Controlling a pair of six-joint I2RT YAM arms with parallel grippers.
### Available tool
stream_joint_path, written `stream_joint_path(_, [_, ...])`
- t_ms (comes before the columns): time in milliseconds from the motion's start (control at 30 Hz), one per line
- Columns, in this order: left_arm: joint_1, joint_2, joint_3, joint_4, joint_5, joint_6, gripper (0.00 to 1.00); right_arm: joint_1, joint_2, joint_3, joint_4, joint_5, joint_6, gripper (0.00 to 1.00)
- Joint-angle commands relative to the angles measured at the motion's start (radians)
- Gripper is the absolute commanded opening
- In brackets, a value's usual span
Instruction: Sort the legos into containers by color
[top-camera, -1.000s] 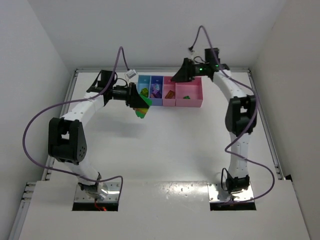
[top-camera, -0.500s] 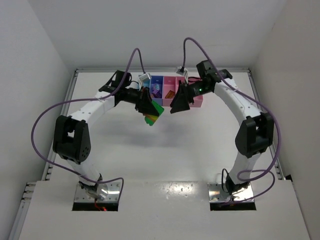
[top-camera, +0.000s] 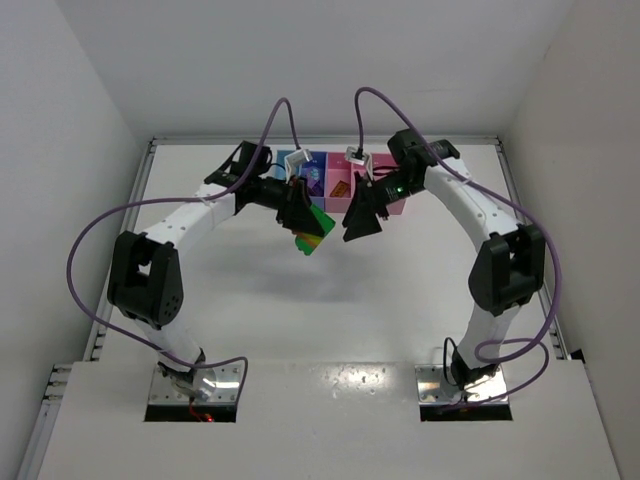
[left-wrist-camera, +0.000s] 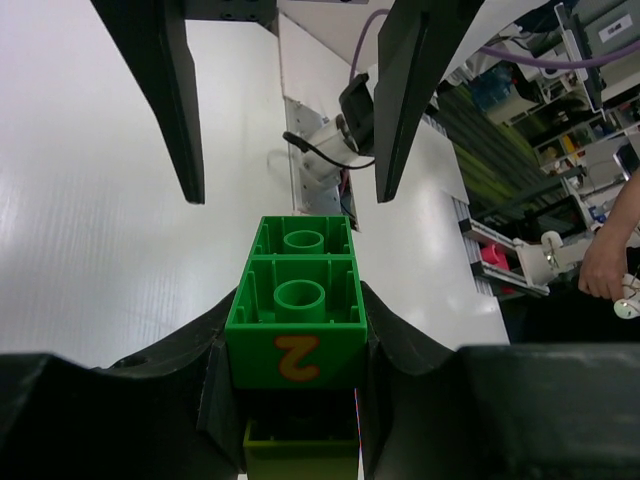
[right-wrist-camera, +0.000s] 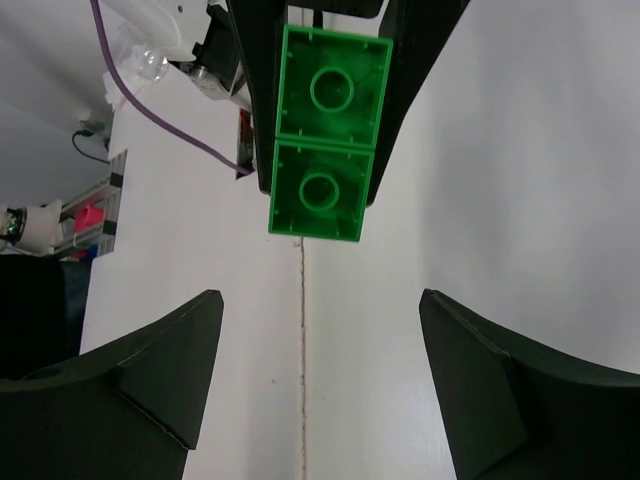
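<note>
My left gripper (left-wrist-camera: 295, 345) is shut on a lego clump (left-wrist-camera: 296, 320). The clump is a green brick marked with an orange 2, with a yellow-green brick under it. In the top view the left gripper (top-camera: 298, 212) holds the striped clump (top-camera: 311, 233) in the air in front of the containers (top-camera: 315, 180). My right gripper (right-wrist-camera: 320, 300) is open and empty. It faces the clump's green end (right-wrist-camera: 322, 135) with a gap between them. In the top view the right gripper (top-camera: 354, 220) is just right of the clump.
The row of bins stands at the table's far side, partly hidden by both arms. Its wide pink bin (top-camera: 397, 205) is at the right end, and some bricks lie in the bins. Purple cables arch above both wrists. White walls close in the table.
My left gripper carried the clump right and nearer, away from the bins. My right gripper swung from above the pink bins toward the near side, and now faces the clump.
</note>
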Motion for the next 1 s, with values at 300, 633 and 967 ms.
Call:
stream_joint_path(300, [-0.018,-0.037,0.040,0.021,0.051,0.037,0.10,0.037,0.049,0.078,0.214,-0.084,0.196,0.79])
stream_joint_path(633, [-0.027,-0.028,0.050,0.021,0.041,0.037,0.10,0.046,0.090,0.119,0.281,-0.102,0.276,0.65])
stream_joint_path(967, [-0.027,-0.009,0.059,0.021,0.032,0.037,0.10,0.066,0.099,0.119,0.265,-0.112,0.269,0.51])
